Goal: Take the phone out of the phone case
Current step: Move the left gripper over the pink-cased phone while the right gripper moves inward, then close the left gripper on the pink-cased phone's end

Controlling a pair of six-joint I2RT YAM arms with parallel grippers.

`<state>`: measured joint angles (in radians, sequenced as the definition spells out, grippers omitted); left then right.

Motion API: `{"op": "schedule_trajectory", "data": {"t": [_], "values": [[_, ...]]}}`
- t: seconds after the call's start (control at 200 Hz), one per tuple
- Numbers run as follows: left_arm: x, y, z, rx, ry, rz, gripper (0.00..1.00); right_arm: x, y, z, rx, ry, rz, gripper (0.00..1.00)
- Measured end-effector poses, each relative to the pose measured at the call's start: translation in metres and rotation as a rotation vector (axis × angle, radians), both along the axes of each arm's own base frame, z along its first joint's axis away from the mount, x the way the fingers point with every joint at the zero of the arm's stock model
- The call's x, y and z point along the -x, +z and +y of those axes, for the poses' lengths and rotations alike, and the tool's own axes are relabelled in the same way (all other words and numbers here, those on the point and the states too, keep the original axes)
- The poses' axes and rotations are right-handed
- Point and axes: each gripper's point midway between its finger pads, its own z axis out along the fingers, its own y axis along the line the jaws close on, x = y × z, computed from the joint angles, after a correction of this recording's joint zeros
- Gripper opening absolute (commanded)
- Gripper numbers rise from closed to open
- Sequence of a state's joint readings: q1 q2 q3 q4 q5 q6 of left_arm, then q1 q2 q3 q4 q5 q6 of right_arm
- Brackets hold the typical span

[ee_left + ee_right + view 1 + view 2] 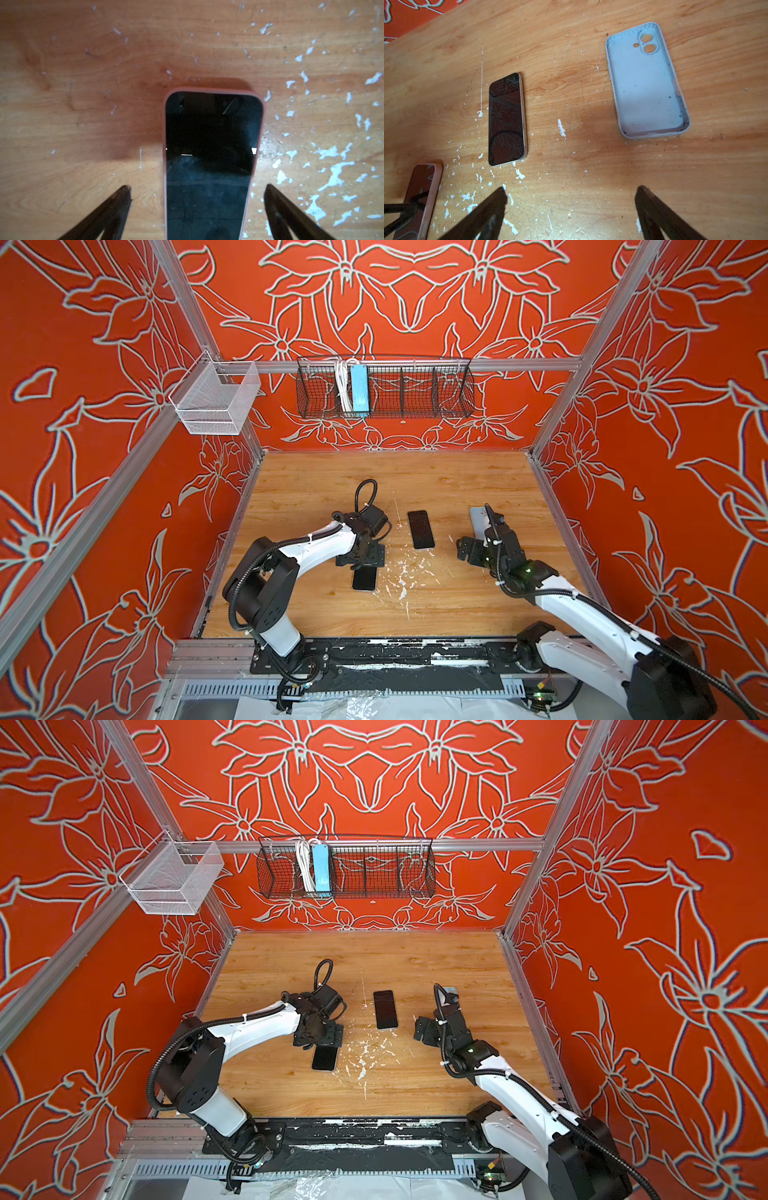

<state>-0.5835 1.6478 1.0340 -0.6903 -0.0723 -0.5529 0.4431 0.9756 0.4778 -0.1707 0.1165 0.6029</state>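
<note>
Freeing the phone (212, 155) from its pink case (214, 90) calls, in my judgement, for two holds at once: one to pin the cased phone to the table, the other to peel the soft rim back at a corner until the glass edge pops clear. A squeeze across the long sides would probably only clamp the case tighter, so the better bite is on the lip itself, near a rounded corner, with a slow roll outward. A slip could send the phone skating over the smooth wood.

The phone lies flat and face up, its screen dark and glossy, with a thin pale line like a scratch near one end. The case shows as a narrow pink border hugging every visible edge, so the phone sits fully seated. It rests on the wooden table (457, 477) left of the middle and toward the front, partly under the left gripper (197, 187) in both top views.

That gripper hangs over it with jaws spread wide, one finger on each side of the case and clear of it, holding nothing. The right gripper (572, 188) is likewise spread wide and empty above bare wood. Beyond it lie a second phone (506, 120) with no case and, well apart from that, an empty pale case (645, 83), hollow side up. White chips (336, 172) scar the table's finish beside the pink case.
</note>
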Motion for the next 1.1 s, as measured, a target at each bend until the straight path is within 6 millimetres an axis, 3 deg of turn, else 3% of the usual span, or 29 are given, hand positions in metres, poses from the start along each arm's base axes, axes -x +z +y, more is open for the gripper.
{"op": "schedule_trajectory", "data": {"t": [0.425,0.631,0.816,0.991,1.101], "values": [[-0.004,-0.005,-0.008,0.025,-0.012,0.011,0.98,0.002,-0.005,-0.001,0.002,-0.002,0.011,0.98],[-0.002,-0.017,-0.006,-0.002,-0.013,0.042,1.0,0.003,-0.007,0.0,0.001,0.0,0.015,0.98],[-0.006,-0.017,-0.008,-0.003,-0.018,0.037,0.95,0.003,-0.007,0.0,-0.001,-0.001,0.015,0.97],[-0.013,-0.013,-0.012,-0.011,-0.022,0.015,0.83,0.003,-0.005,0.001,-0.005,0.0,0.01,0.98],[-0.013,-0.014,-0.012,-0.041,-0.032,0.012,0.82,0.003,-0.004,0.001,-0.008,-0.001,0.005,0.97]]}}
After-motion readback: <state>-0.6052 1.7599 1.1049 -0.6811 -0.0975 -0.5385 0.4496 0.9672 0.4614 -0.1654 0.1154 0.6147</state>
